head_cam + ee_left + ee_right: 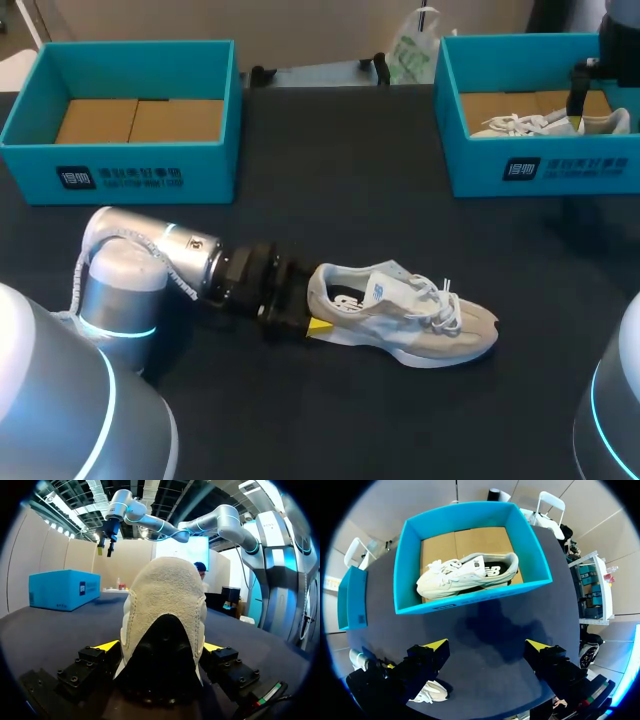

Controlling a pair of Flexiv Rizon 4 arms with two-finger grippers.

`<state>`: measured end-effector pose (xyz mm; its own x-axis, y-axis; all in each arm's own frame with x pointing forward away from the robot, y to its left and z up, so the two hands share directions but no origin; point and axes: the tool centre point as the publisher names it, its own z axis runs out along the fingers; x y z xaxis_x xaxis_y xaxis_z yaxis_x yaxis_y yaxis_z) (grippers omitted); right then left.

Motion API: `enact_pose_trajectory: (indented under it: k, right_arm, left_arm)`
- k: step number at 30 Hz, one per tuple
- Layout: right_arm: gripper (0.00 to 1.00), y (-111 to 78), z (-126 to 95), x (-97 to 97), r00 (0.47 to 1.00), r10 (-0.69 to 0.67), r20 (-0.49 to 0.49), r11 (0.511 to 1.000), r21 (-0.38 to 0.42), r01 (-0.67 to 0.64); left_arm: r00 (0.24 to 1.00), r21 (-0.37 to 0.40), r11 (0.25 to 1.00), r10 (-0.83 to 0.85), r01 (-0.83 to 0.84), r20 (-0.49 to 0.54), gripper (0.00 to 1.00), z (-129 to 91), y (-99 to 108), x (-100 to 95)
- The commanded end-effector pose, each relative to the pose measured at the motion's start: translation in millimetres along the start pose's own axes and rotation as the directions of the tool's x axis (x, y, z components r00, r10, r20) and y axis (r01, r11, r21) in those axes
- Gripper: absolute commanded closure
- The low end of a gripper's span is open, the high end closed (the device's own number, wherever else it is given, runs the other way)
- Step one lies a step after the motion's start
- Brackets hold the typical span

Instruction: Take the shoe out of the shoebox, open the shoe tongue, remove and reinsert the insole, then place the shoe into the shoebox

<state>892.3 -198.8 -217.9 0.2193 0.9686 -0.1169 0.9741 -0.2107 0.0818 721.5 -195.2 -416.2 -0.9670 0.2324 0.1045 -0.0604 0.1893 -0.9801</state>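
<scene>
Dark bench (pixel 340 150), teal left shoebox (pixel 120 172) sitting empty, right shoebox (pixel 470 605) with another shoe (pixel 465 575) inside. The beige shoe (pixel 420 318) lies on its sole mid-bench, well apart from both boxes. The left fingers (pixel 106 645) are clamped on its heel, and the right fingers (pixel 436 645) hang apart above the right shoebox. Imo pin that heel firmly and come in from above the laces so the tongue lifts without dragging the shoe.

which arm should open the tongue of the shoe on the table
Probably the right. The left gripper is shut on the heel of the shoe, steadying it. The right gripper is open and empty, though it hangs above the box and would have to travel.
</scene>
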Motion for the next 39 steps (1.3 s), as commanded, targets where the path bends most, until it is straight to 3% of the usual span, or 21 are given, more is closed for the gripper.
enact_pose_trajectory:
  k: [1,37,38,39]
  right_arm:
    - [0.00,-1.1,0.1,-0.3,1.000,0.000,-0.001,1.000,-0.002,0.000]
    - [0.00,-1.1,0.1,-0.3,1.000,0.000,-0.001,1.000,-0.002,0.000]
    - [0.00,-1.1,0.1,-0.3,1.000,0.000,-0.001,1.000,-0.002,0.000]
    - [0.00,-1.1,0.1,-0.3,1.000,0.000,-0.001,1.000,-0.002,0.000]
  left_arm:
    - [1.000,0.001,1.000,0.005,-0.005,-0.007,0.00,1.5,-1.9,-0.8]
    - [1.000,0.000,1.000,0.006,-0.006,-0.009,0.00,29.8,-0.9,-4.1]
    - [1.000,0.000,1.000,0.006,-0.006,-0.009,0.14,30.0,-0.6,-4.1]
    - [1.000,0.000,1.000,0.005,-0.005,-0.009,0.48,30.1,-0.2,-4.0]
